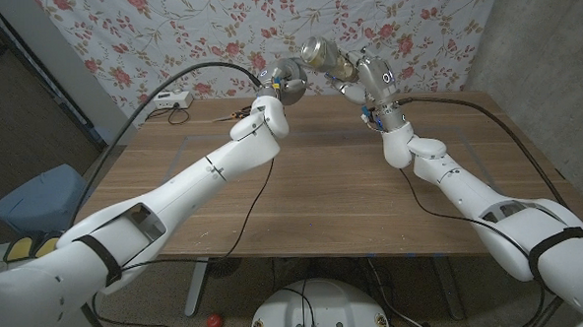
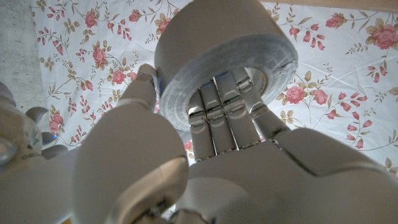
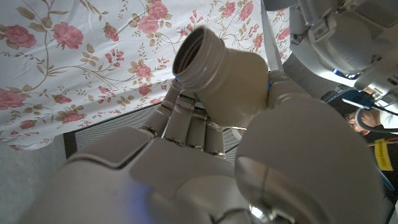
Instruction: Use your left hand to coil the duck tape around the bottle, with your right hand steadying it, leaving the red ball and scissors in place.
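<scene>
The matt grey duck tape (image 2: 214,59) looks cloth-textured, the bottle (image 3: 224,74) smooth pale plastic, the table (image 1: 312,182) grained wood.

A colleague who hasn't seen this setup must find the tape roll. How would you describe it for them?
Above the far side of the wooden table, before the flowered backdrop, two white arms meet in the air. The left hand grips a grey roll of duct tape, fingers through its core. The bottle in the right hand is open-necked, not ring-shaped.

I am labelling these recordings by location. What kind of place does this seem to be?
Probably a makeshift robot test room: a plain wooden table, a floral sheet hung as a backdrop, and bare concrete wall at the side.
</scene>
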